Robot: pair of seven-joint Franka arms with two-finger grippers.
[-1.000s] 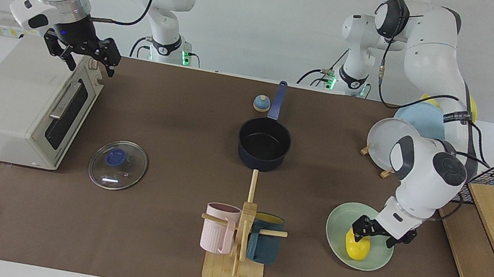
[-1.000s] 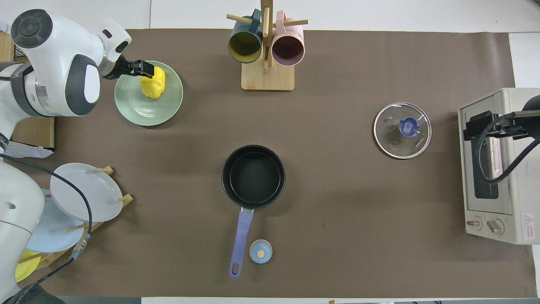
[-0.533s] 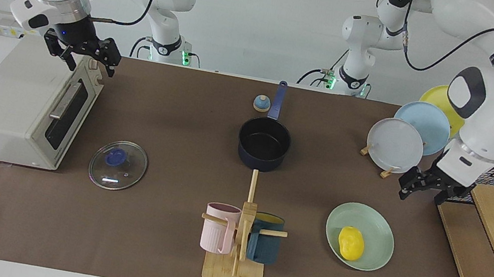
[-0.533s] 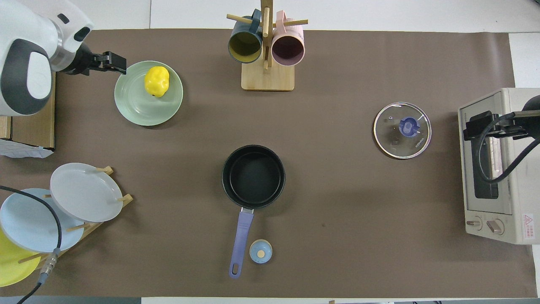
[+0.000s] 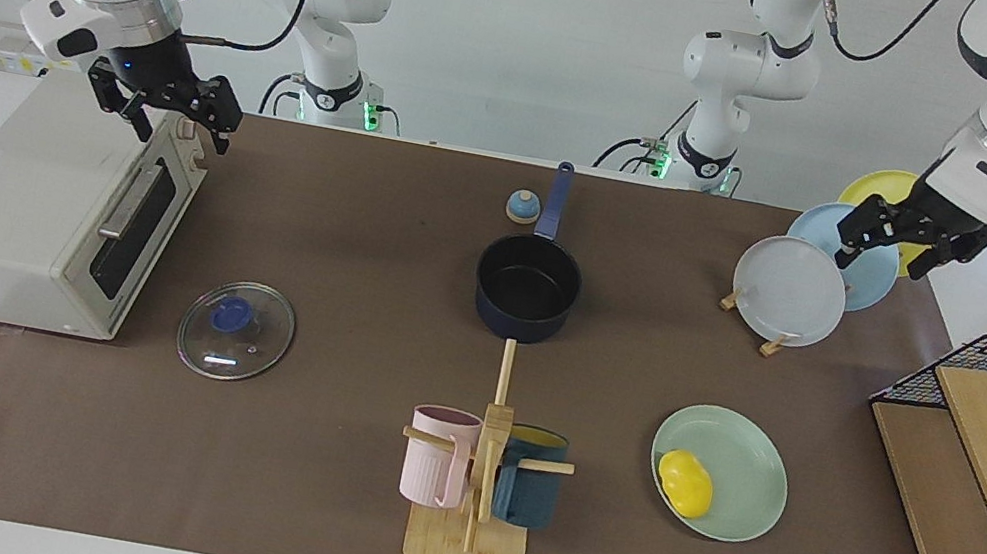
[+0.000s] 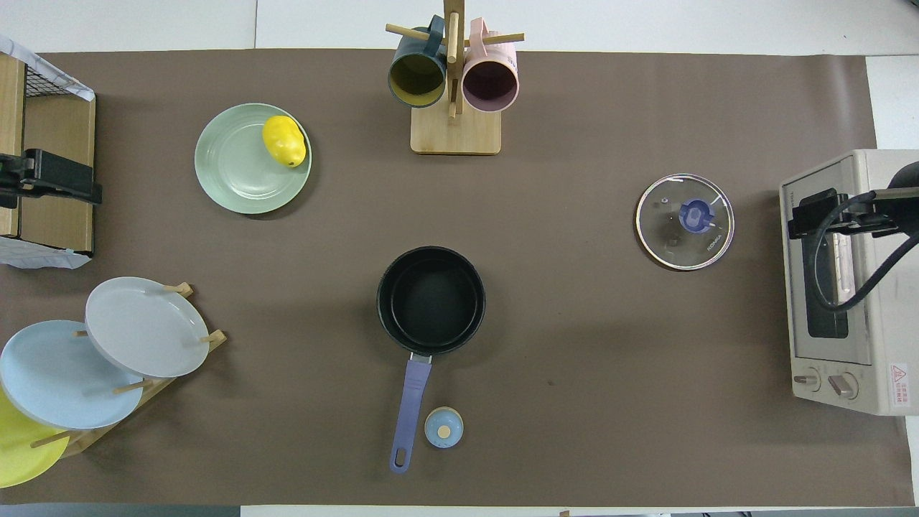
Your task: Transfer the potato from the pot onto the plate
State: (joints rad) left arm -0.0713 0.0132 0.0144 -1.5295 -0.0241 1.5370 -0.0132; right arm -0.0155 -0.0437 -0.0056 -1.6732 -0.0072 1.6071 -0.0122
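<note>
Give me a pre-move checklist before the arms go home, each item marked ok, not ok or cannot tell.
1. Potato on the plate: ok, though it lies near the rim.
2. Pot empty: ok.
3. Left gripper open, holding nothing: ok.
4. Left gripper clear of the plate: ok, it is up over the plate rack.
5. Right gripper waiting over the toaster oven, open: ok.

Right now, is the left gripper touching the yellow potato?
Apart. The facing view shows the left gripper up over the plate rack, while the potato lies alone on the green plate.
</note>
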